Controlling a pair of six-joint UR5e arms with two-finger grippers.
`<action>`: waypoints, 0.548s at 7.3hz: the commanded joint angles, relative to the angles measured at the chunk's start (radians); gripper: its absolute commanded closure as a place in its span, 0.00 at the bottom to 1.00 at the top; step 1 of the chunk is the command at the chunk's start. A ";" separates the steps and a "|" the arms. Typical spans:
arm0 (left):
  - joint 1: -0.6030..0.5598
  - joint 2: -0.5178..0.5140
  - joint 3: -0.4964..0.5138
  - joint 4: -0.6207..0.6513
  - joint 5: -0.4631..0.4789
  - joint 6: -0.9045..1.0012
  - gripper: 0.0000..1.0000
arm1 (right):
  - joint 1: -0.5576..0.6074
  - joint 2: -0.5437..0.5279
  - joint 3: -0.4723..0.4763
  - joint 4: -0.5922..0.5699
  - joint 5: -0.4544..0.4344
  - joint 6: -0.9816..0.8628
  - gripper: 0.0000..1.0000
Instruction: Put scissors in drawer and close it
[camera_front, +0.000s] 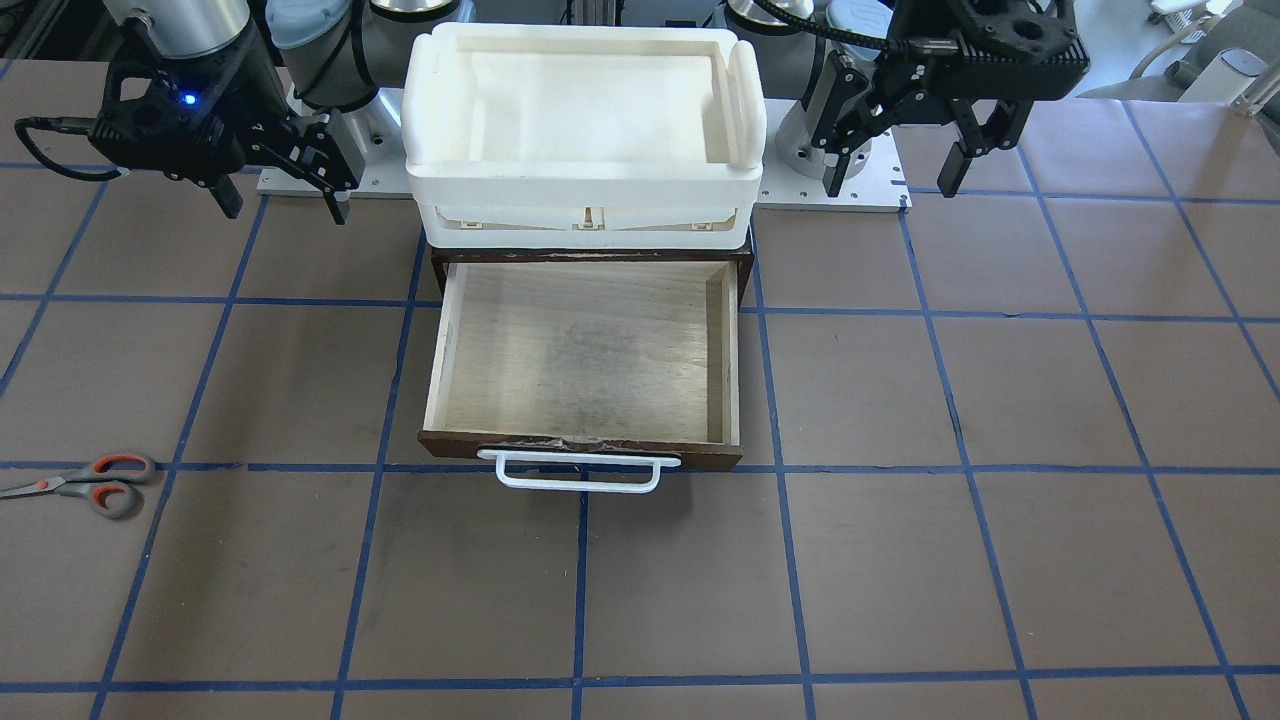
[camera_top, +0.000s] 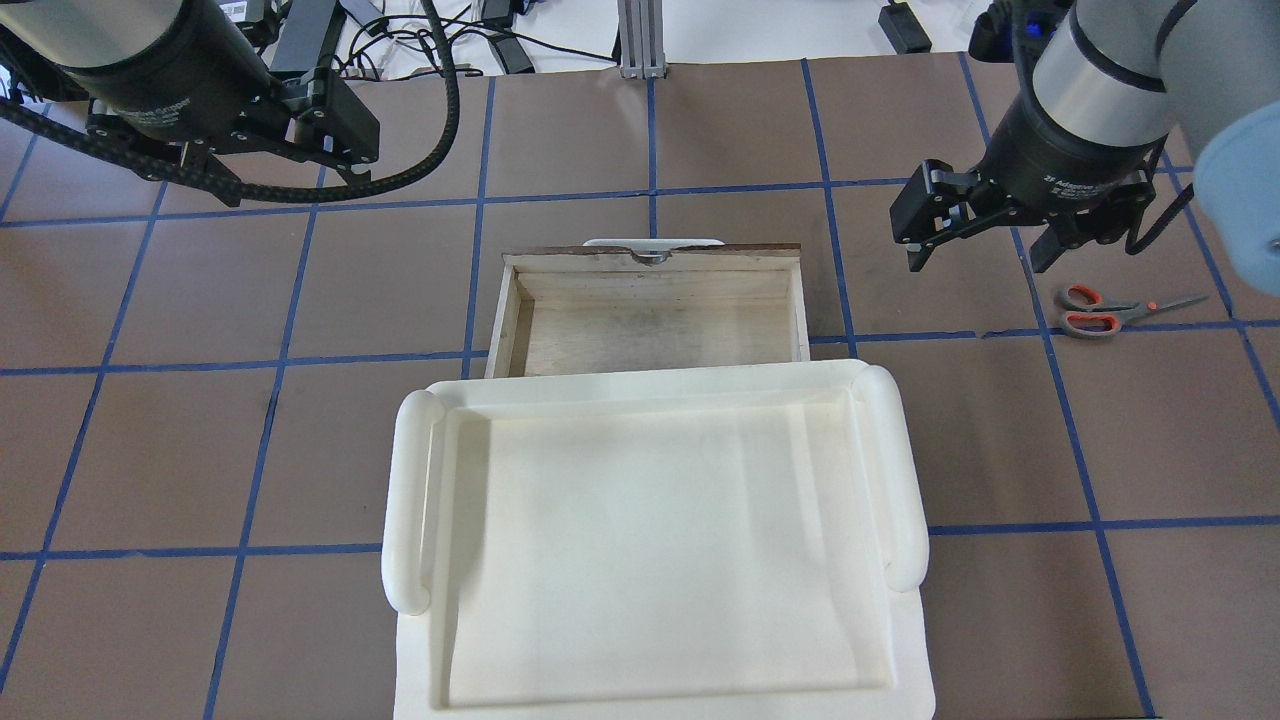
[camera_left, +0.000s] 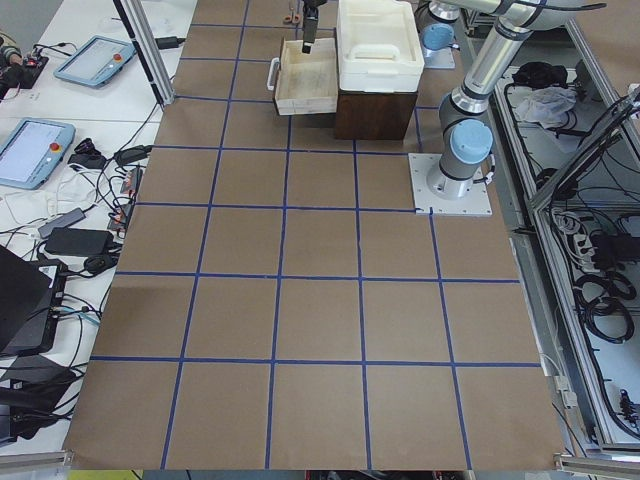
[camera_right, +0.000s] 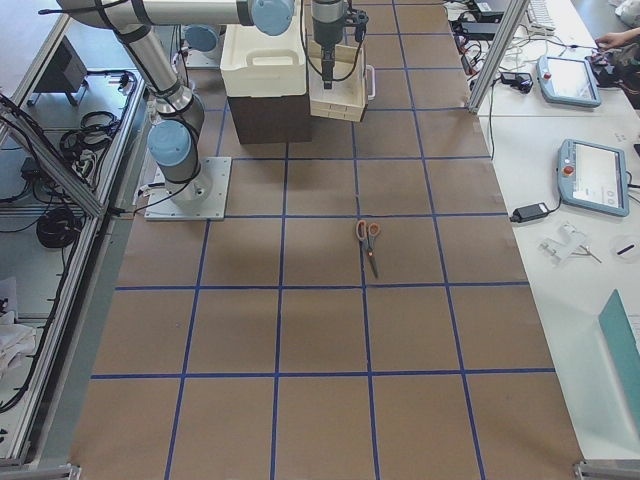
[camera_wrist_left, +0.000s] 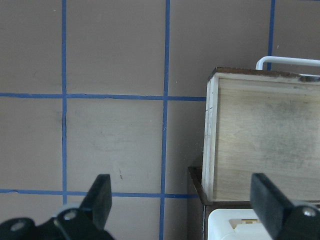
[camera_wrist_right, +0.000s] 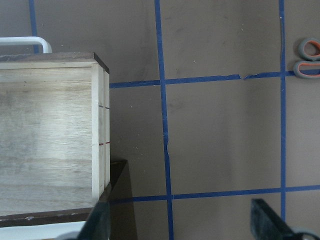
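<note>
The scissors (camera_front: 85, 483) lie flat on the table (camera_front: 1000, 400), well out from the drawer (camera_front: 590, 350) toward the table's right end and a little nearer the operators' edge than the robot's. Their blades are shut and point to the right end, the grey loops toward the drawer. They sit on a blue tape line.

The drawer is pulled far out toward the operators' edge, midway along the table, with its plywood floor showing. Its white handle (camera_front: 578, 470) faces the operators. A white bin (camera_front: 585, 190) rests on the dark cabinet that the drawer slides from.

The right tool (camera_top: 977, 260) hangs above the table between the drawer and the scissors, apart from both, its jaws spread wide with only bare table between them. The left tool (camera_front: 893, 185) hangs on the drawer's other side, about midway between the robot's edge and the operators', jaws likewise spread wide and pointing down at the table.
</note>
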 joint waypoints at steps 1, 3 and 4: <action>0.000 0.002 -0.001 0.000 0.000 0.001 0.00 | 0.000 0.003 0.000 -0.012 -0.006 -0.005 0.00; 0.000 0.002 -0.001 0.000 0.000 0.000 0.00 | 0.000 0.008 0.000 -0.016 0.001 -0.006 0.00; 0.000 0.000 -0.001 0.000 0.000 0.000 0.00 | 0.000 0.006 0.000 -0.012 -0.006 -0.006 0.00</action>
